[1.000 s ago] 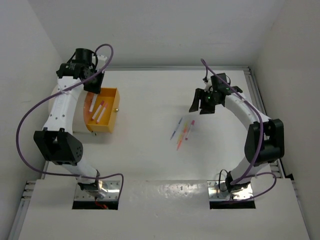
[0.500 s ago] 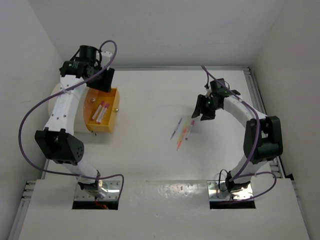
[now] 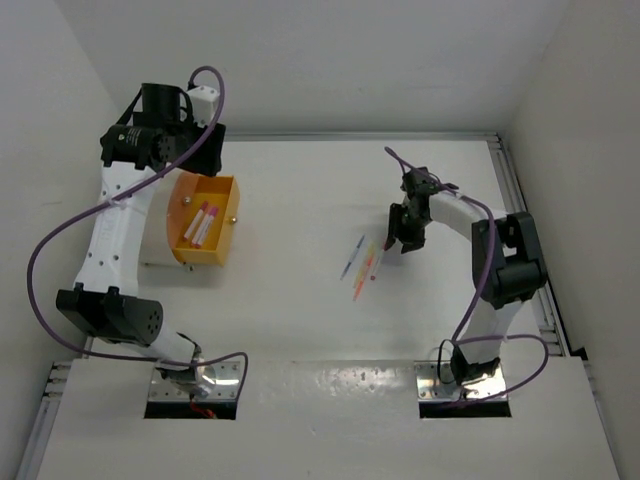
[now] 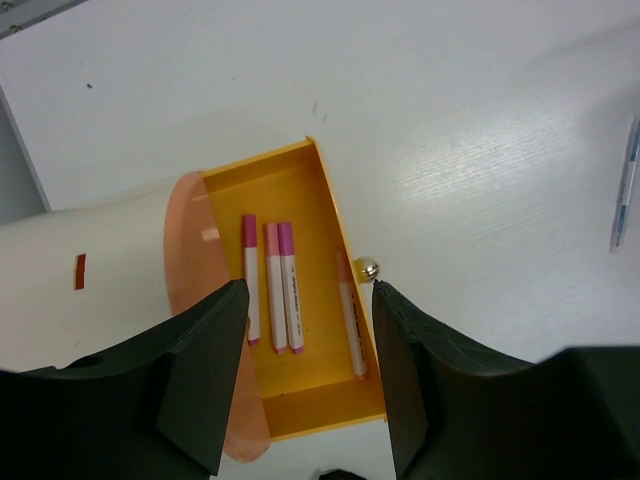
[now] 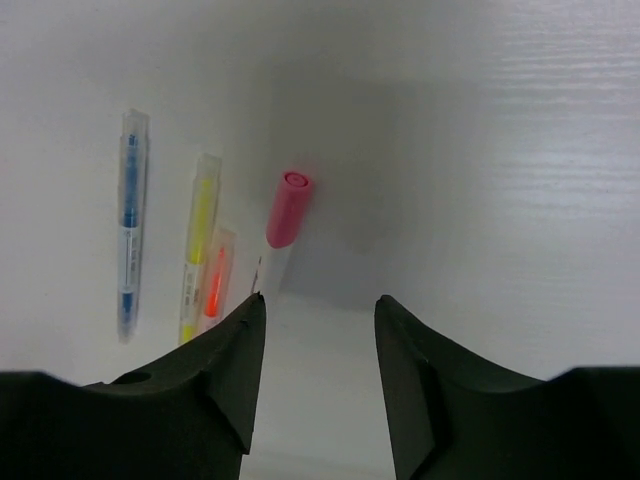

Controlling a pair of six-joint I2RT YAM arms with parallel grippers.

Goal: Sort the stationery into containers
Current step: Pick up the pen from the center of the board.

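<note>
- An orange bin (image 3: pixel 206 256) is seen on the counter (image 3: pixel 300 310), fixed to the orange face (image 4: pixel 185 260) of a white drum (image 4: pixel 90 250).
- Four pink-white pens (image 4: pixel 273 290) are laid lengthwise inside the bin. Three are grouped side by side toward the drum side, and one is alone along the opposite wall.
- A small metal knob (image 4: pixel 368 267) is seen on the outside of that opposite wall.
- The left pincer (image 4: pixel 309 290) is held above the bin with its jaws apart. Nothing is gripped, and the bin floor and pens are seen through the gap.
- Four loose pens are left on the counter, well apart from the bin on its knob side, lying roughly parallel.
- The blue pen (image 5: pixel 130 225) is placed nearest the bin, then the yellow pen (image 5: pixel 200 225). The orange pen (image 5: pixel 216 285) is just beside the yellow one.
- The pink-capped pen (image 5: pixel 287 215) is farthest from the bin.
- The right pincer (image 5: pixel 320 305) is held low over the counter, on the side of the loose pens away from the bin. Its jaws are apart and nothing is clamped.
- The pink-capped pen is seen just ahead of the gap, with its white end at one fingertip (image 5: pixel 255 310). Whether they touch cannot be told.
</note>
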